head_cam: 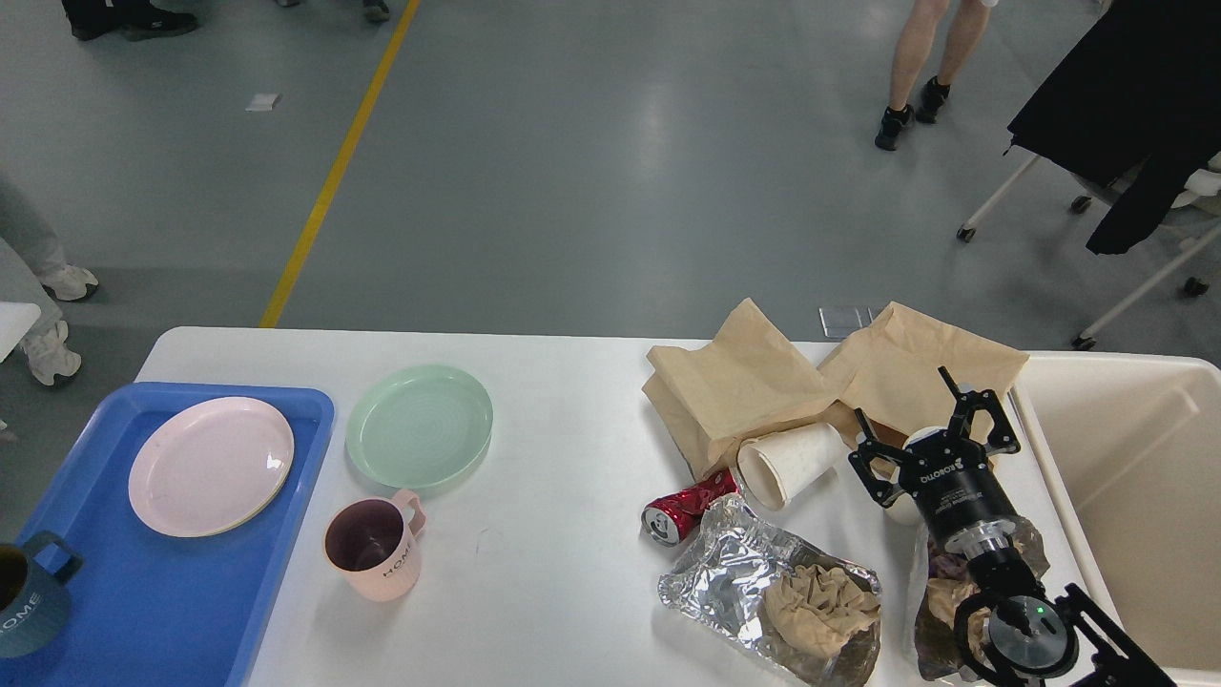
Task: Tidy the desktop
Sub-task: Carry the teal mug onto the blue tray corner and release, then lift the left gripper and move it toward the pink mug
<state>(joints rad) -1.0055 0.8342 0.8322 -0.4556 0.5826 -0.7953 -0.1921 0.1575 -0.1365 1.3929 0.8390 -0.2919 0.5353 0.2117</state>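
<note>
The white desktop (pixel 563 458) holds dishes on the left and rubbish on the right. A green plate (pixel 420 426) and a pink mug (pixel 372 546) stand on it. A pink plate (pixel 211 465) lies in the blue tray (pixel 153 611). A dark teal mug (pixel 29 601) shows at the tray's near left corner, cut by the view's edge. My right gripper (pixel 923 429) is open above the brown paper bags (pixel 763 382), next to a tipped white paper cup (pixel 787 463). My left gripper is out of view.
A crushed red can (pixel 689 506), a foil bag with crumpled paper (pixel 777 596) and a second foil bag (pixel 944 601) lie at the front right. A cream bin (pixel 1135 496) stands at the right edge. People and a wheeled chair stand on the floor beyond.
</note>
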